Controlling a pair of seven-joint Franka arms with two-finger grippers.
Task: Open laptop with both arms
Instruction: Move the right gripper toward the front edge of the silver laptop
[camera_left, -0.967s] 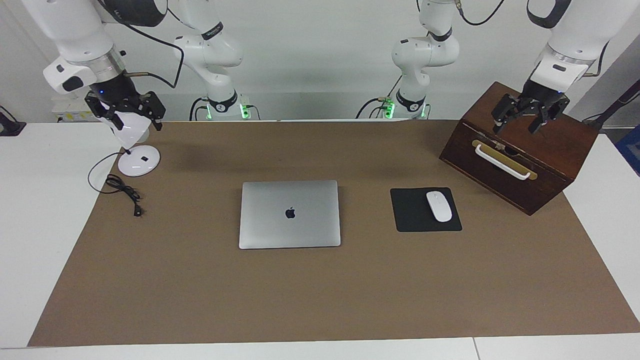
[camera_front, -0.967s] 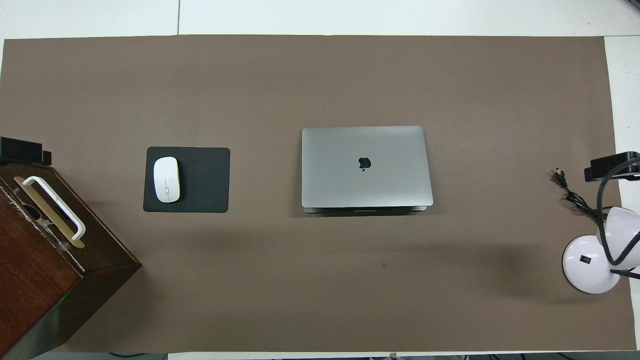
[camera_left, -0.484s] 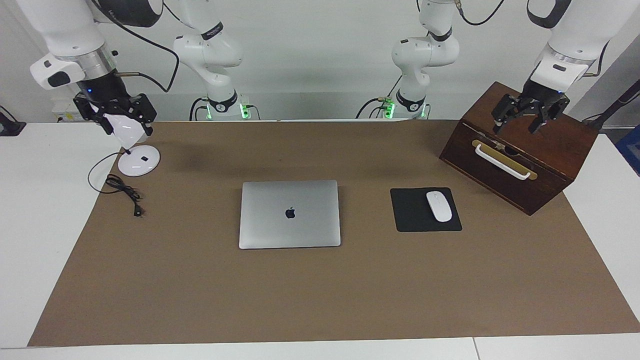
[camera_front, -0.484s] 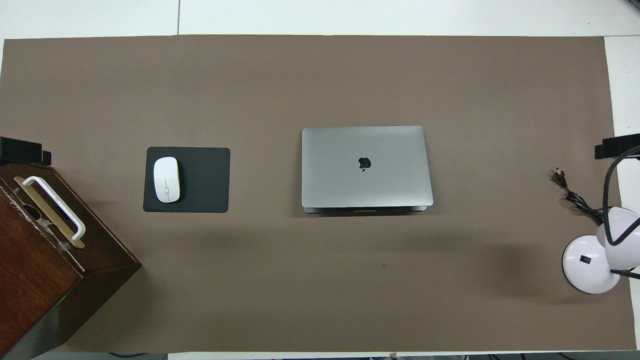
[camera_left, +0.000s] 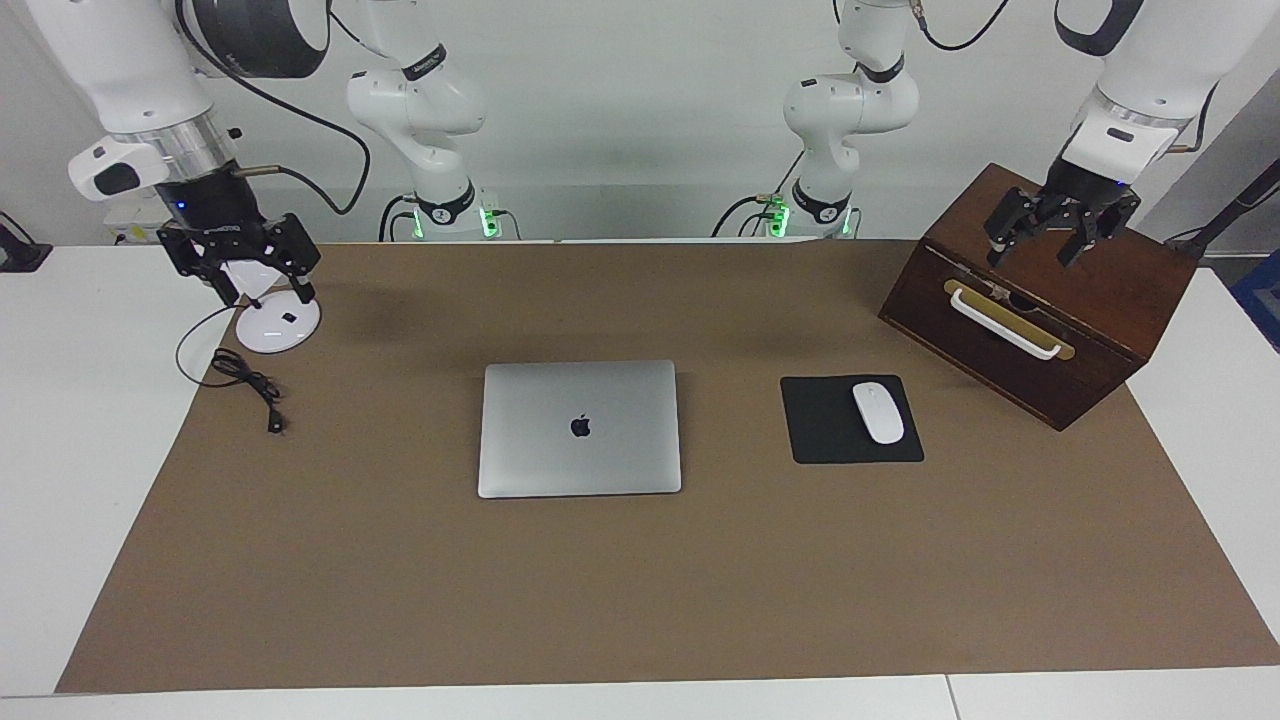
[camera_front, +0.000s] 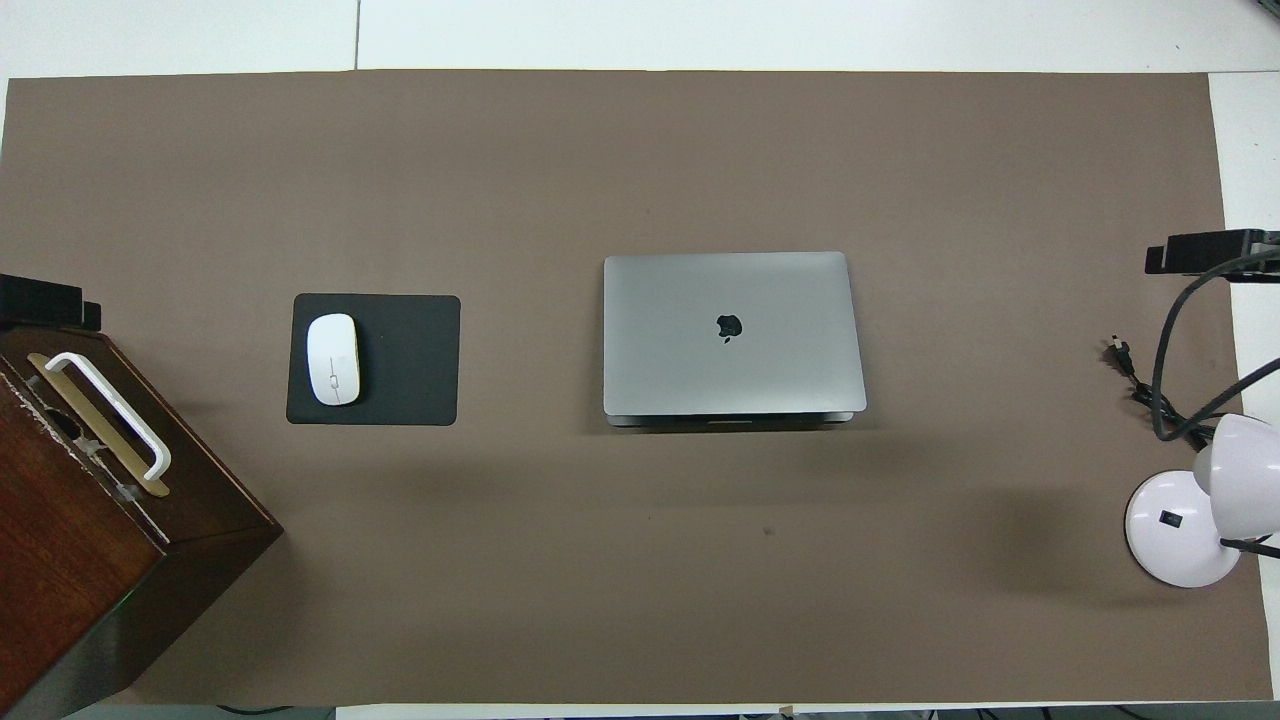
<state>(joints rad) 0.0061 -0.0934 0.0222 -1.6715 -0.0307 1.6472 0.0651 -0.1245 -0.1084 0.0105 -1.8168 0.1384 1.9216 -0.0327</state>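
while the laptop (camera_left: 579, 428) lies shut, both hands well apart from it

White jointed left arm's black two-finger gripper (camera_left: 1050, 240): hanging raised, fingers spread. White right arm's black gripper (camera_left: 258, 275): hanging raised, fingers parted.

In the overhead view the wooden box (camera_front: 90, 520) is cut off at eight o'clock, the lamp (camera_front: 1200, 510) at four; both hand (camera_front: 1205, 252) tips show.
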